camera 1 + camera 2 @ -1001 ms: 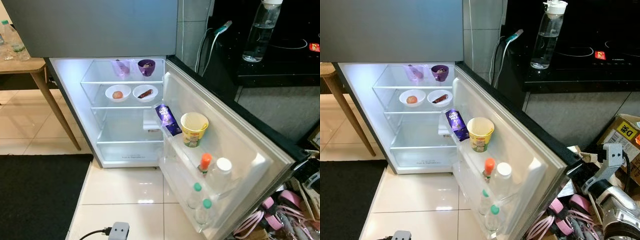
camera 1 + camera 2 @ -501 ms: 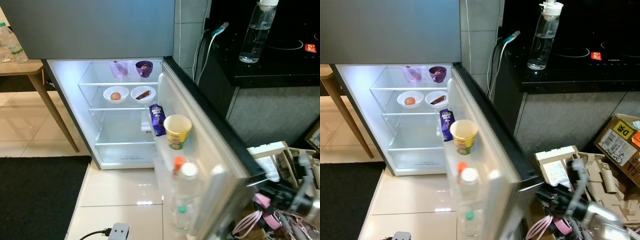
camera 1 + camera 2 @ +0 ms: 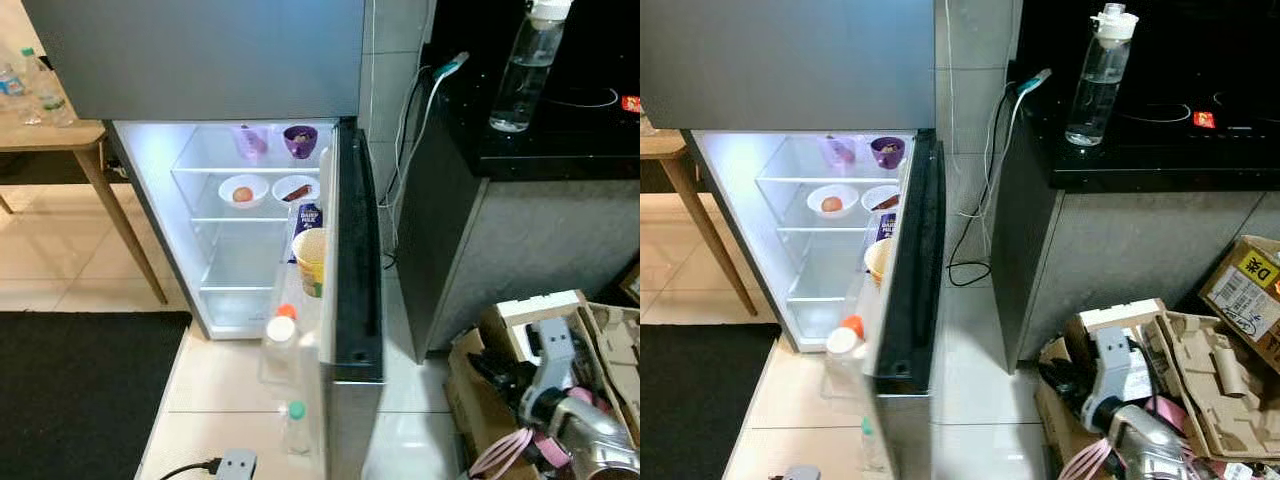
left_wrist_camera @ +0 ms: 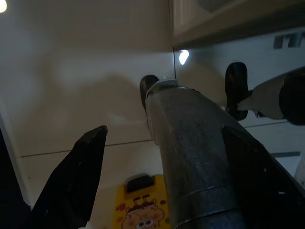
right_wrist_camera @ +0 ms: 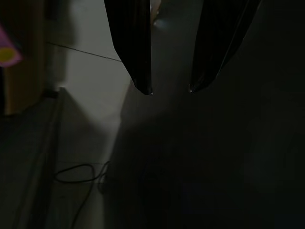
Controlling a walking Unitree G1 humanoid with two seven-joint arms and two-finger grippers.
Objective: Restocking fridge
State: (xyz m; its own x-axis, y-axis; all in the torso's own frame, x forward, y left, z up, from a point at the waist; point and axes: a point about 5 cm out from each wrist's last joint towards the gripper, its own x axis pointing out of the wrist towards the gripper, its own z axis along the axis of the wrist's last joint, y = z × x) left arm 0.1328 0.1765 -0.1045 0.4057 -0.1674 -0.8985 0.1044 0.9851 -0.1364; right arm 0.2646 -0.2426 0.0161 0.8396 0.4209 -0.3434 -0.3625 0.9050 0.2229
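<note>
- Dark-edged fridge door (image 3: 350, 270) now stands edge-on to the head camera; a second ago its inner racks faced the lens. Door has swung well toward shut, so restocking reads as done and closing under way.
- Lit fridge interior (image 3: 215, 250) not yet sealed: two white bowls (image 3: 243, 190) on the middle glass shelf, purple cup (image 3: 299, 140) on the top one.
- Door racks carry a yellow paper cup (image 3: 310, 262), a purple chocolate packet (image 3: 308, 217) and a white-capped bottle (image 3: 279, 345).
- Right gripper (image 5: 170, 88) low by the door's outer side, fingers a narrow gap apart, holding nothing.
- Left gripper (image 4: 162, 148) hangs idle over pale floor tiles, fingers spread wide, empty.
- Around: wooden table (image 3: 60, 135) to the left, clear water bottle (image 3: 1098, 75) on the black counter, cardboard boxes (image 3: 1200, 350) beside the right arm; white cable (image 3: 975, 210) trails behind the door.
</note>
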